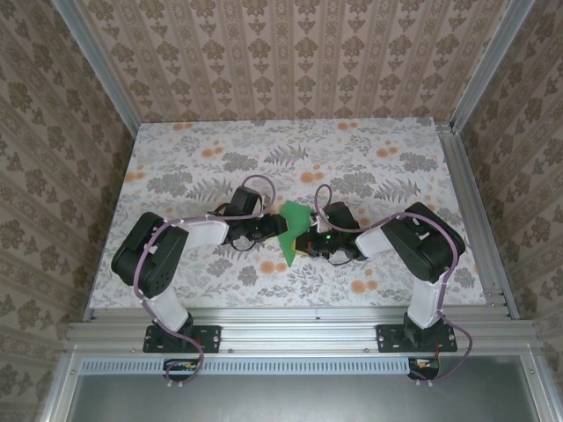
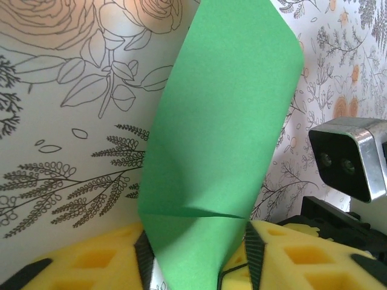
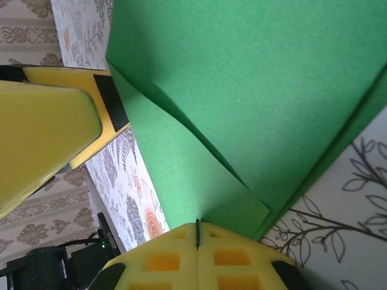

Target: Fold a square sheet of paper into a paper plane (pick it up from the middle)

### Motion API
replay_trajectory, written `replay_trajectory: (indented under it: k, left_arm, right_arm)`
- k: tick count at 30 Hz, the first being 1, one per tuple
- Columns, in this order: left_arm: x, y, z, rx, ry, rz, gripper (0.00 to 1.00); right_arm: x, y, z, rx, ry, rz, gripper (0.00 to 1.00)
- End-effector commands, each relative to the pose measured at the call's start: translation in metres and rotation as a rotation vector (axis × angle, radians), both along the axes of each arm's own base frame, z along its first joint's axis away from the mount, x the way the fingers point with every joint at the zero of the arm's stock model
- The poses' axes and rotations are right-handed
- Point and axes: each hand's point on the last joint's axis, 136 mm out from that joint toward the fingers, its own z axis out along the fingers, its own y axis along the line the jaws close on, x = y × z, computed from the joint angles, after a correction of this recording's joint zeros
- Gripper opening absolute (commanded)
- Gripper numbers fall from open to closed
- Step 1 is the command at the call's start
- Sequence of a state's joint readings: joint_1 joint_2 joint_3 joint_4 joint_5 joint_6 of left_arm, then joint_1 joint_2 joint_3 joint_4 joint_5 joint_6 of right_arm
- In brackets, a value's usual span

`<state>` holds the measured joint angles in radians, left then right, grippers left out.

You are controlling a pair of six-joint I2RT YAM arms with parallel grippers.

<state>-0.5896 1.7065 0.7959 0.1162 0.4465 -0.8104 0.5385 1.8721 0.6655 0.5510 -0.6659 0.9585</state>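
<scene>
The right claw (image 3: 198,232), shut on the green paper (image 1: 295,230) from 3 o'clock, must hold firm while we ease the half-open left claw (image 2: 196,263), straddling it from 9 o'clock, onto the crease (image 2: 193,213).

The sheet of paper (image 1: 294,230) is plain bright green with no print. It is partly folded, its layers lying over one another. Seen from above, it is a small angular shape over the middle of the tabletop (image 1: 176,167), nearer the tabletop's near edge than its far one, and it stands up from the surface rather than lying flat.

Close up, a sharp diagonal crease crosses it and one flap ends in a corner over the layer beneath. Its lower edge is pinched in the closed pads of the right hand (image 3: 198,228). From the other side it rises as a tall, tilted, slightly bowed band with a short crease low down, its lower end between the parted pads of the left hand (image 2: 196,260).
</scene>
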Motion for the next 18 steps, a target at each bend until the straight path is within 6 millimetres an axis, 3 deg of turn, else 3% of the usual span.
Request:
replay_trajectory:
  k: [1, 7, 13, 18]
  left_arm:
    - [0.009, -0.006, 0.012, -0.009, -0.034, 0.003, 0.4]
    - [0.003, -0.001, 0.012, 0.043, -0.037, -0.028, 0.2]
    - [-0.001, 0.007, 0.011, 0.131, -0.059, -0.071, 0.06]
    - [-0.006, 0.013, 0.009, 0.195, -0.072, -0.112, 0.05]
  right_arm:
    - [-0.022, -0.03, -0.054, -0.157, 0.152, -0.057, 0.0]
    - [-0.013, -0.025, -0.041, -0.133, 0.13, -0.059, 0.0]
    - [0.0, -0.017, -0.022, -0.114, 0.098, -0.049, 0.0]
    - [0.01, -0.014, -0.006, -0.119, 0.065, -0.05, 0.03]
